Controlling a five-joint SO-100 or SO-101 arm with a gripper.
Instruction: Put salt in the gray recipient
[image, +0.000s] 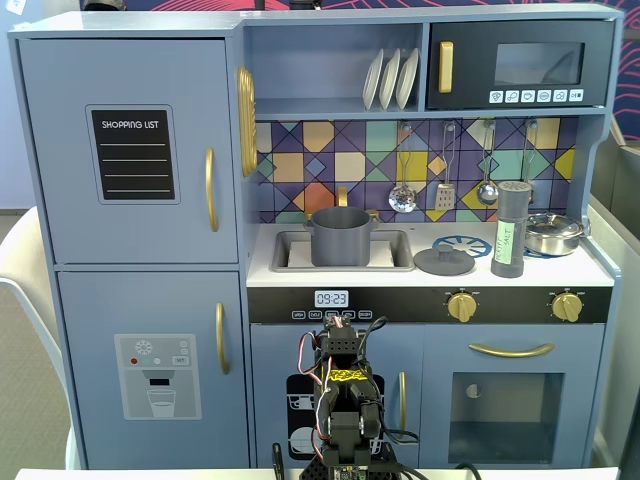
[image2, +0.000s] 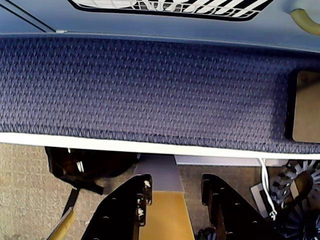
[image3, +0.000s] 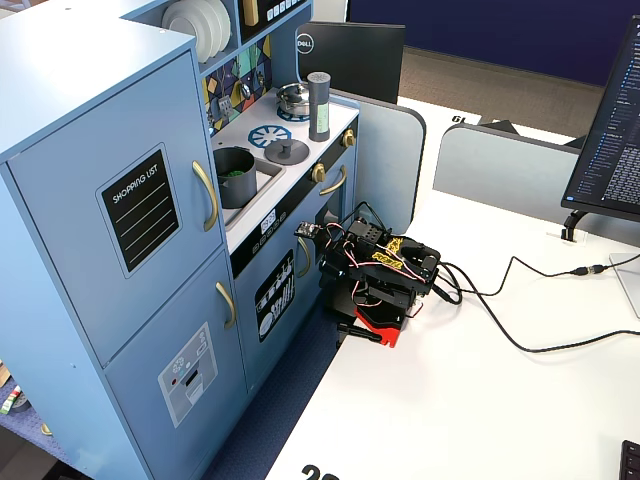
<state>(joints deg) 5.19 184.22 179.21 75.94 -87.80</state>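
The salt (image: 511, 230), a tall dark-gray shaker with a pale green label, stands on the counter's right side by the stove; it also shows in the other fixed view (image3: 319, 106). The gray recipient (image: 342, 237), a matte gray pot, sits in the sink and is seen in the side-on fixed view too (image3: 235, 176). My arm (image: 343, 410) is folded low in front of the kitchen's lower doors (image3: 380, 275), far below both. In the wrist view my gripper (image2: 175, 186) points down past the table edge, jaws apart and empty.
A flat gray lid with a knob (image: 444, 261) lies between the sink and the salt. A shiny steel pan (image: 553, 234) sits behind the salt on the right. Utensils hang on the backsplash. Cables (image3: 510, 330) run across the white table.
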